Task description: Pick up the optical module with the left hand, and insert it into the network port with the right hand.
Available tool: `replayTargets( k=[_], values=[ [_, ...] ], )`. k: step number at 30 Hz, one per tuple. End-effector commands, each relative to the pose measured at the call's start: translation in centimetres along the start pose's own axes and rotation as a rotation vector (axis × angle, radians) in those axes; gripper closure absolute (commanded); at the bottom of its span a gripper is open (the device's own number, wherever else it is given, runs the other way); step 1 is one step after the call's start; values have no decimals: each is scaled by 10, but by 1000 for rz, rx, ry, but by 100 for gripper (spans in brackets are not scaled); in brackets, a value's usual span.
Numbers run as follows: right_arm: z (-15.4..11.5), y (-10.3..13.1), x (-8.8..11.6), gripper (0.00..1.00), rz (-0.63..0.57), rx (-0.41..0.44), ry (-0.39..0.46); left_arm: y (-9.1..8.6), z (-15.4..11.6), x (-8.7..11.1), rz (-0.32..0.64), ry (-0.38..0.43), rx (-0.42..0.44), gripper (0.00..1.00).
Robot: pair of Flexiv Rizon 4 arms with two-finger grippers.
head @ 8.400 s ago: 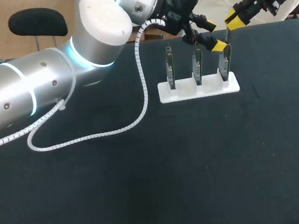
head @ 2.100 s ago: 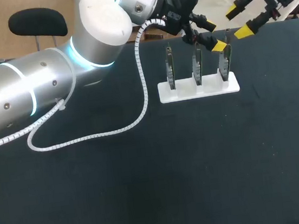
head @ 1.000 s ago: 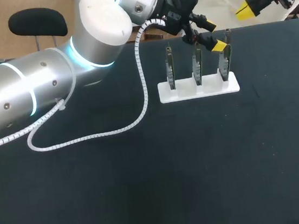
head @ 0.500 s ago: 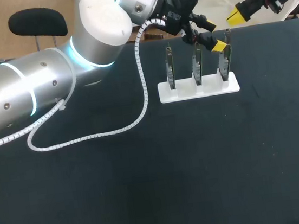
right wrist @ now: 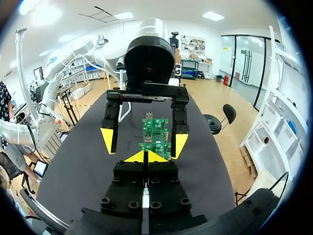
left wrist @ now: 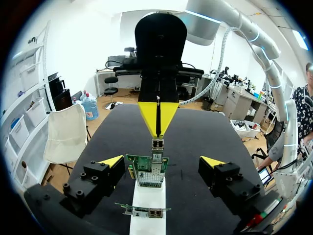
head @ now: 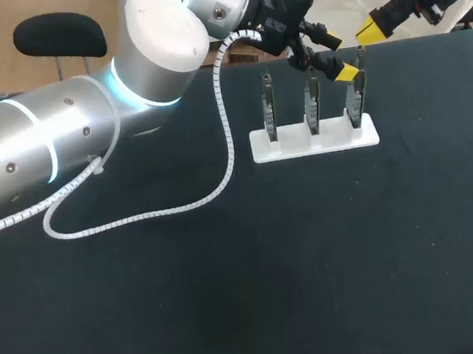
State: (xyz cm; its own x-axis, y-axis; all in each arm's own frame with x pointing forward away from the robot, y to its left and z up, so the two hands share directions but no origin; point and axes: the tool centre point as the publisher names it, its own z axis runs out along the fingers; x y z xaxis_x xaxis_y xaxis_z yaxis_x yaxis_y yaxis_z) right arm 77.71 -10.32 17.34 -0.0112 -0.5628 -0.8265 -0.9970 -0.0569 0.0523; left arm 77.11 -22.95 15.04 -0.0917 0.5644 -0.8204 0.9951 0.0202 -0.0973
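A white stand (head: 314, 143) near the table's far edge holds three upright circuit boards. The small silver optical module (head: 359, 58) sticks up from the top of the right-end board (head: 356, 100). My left gripper (head: 338, 56) is open, its yellow tips on either side of that board without touching it. The left wrist view shows the module (left wrist: 157, 145) seated on the board (left wrist: 148, 171) between my left gripper (left wrist: 161, 160) fingers. My right gripper (left wrist: 157, 132) is shut, its tip pointing down just above the module. In the head view my right gripper (head: 369, 31) hovers up and right of it.
A white spiral cable (head: 180, 208) from my left arm lies looped on the black table, left of the stand. The two other boards (head: 269, 108) (head: 312, 103) stand left of the module's board. Open black tabletop stretches in front of the stand.
My shut right gripper has come down and left, back toward the module's top. The left arm, the stand and the module have not moved.
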Motion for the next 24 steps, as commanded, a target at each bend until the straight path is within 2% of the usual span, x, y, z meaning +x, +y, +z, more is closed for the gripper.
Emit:
replayTargets(
  k=[1,24],
  values=[
    [2,-3,0,100,-3,-9,5,1,0,-1,-2,5,2,0],
    [7,-1,5,100,-1,-24,22,1,0,-1,-2,5,2,0]
  ],
)
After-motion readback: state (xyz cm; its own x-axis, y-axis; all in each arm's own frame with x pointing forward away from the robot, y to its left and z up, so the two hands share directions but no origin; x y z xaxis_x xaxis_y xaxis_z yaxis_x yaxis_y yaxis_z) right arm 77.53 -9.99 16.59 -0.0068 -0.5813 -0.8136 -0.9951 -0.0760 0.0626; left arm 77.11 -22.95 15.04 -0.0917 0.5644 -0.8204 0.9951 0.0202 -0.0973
